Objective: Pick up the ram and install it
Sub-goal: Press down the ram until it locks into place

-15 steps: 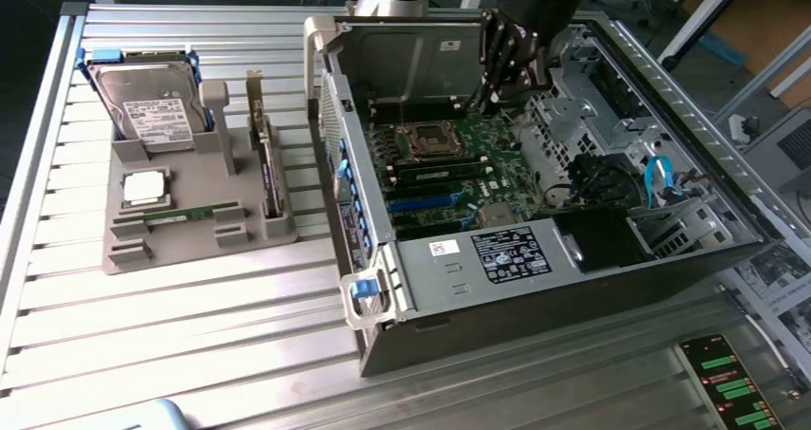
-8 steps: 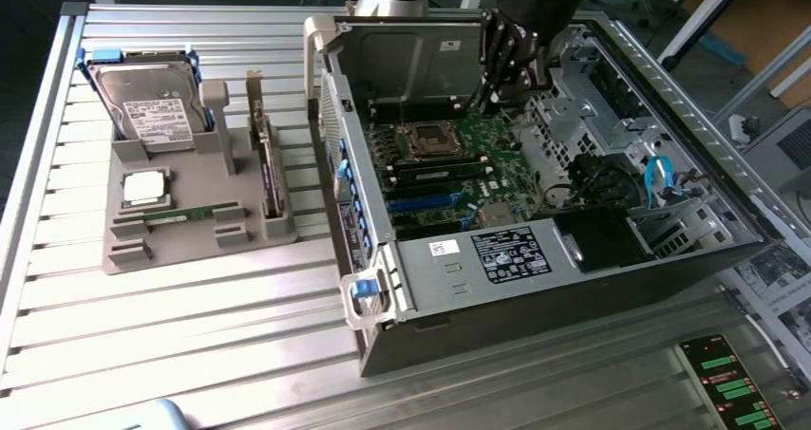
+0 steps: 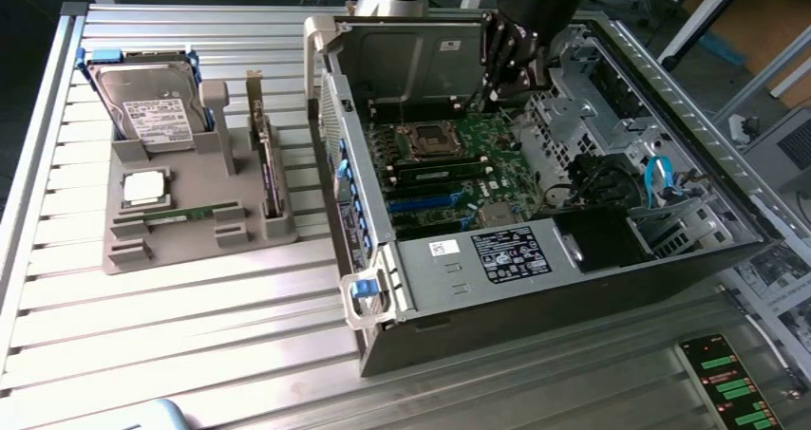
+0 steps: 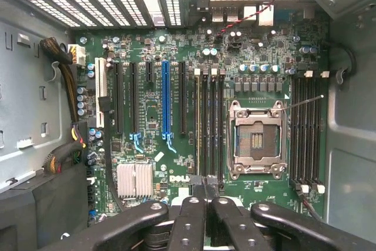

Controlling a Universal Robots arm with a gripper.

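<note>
**Slatted bench, open computer, claw shut above the board**

Silver slatted metal forms the table (image 3: 190,335). 2 main things sit on it: a grey holder (image 3: 127,259) and an open black computer case (image 3: 545,302) lying on its side. A small panel with green lights (image 3: 735,383) lies in front of the case, well apart from the claw.

The ram (image 3: 178,214) is a long, narrow, thin green stick with small dark chips along it. It stands on its long edge in a groove of the holder, outside the case and well apart from the claw, with nothing touching it. The same holder carries 1 hard drive (image 3: 152,107) standing on edge and 1 square silver processor chip (image 3: 143,188). It also carries 1 bigger card (image 3: 266,164) standing upright between the ram and the case.

The claw (image 3: 514,86) hangs inside the case at the end of the arm. In the wrist view the claw (image 4: 205,185) is closed. Its 2 black fingers (image 4: 191,204) are pressed together with nothing visible between them. The tips sit just over 1 end of the long black slots (image 4: 208,121) on the green board (image 4: 153,57), just beside the empty metal socket (image 4: 257,139). A silver finned block (image 4: 134,179) lies near the claw. In the exterior view a thin green strip (image 3: 438,172) shows among those slots; whether it is another stick I cannot tell.
</note>
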